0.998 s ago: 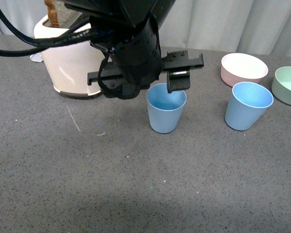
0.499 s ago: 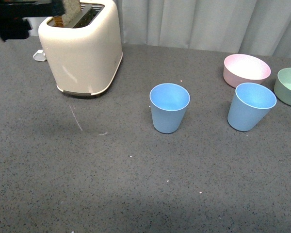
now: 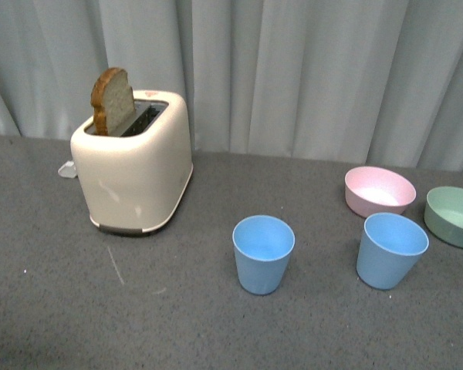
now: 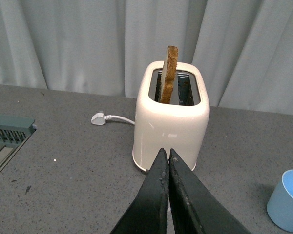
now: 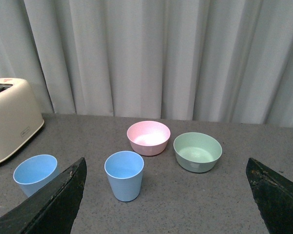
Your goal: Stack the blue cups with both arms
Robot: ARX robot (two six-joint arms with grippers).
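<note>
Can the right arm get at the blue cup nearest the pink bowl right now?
Probably yes. The right gripper is open wide and faces that blue cup, which stands upright and apart from the pink bowl and the other blue cup. Nothing lies between.

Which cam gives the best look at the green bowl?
Right wrist view: the green bowl sits whole, rim and inside visible. Front view crops it at the frame edge. Left wrist view misses it.

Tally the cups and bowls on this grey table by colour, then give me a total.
Light blue tapered plastic cups: 2
Pink round bowl: 1
Pale green round bowl: 1
Total: 4
</note>
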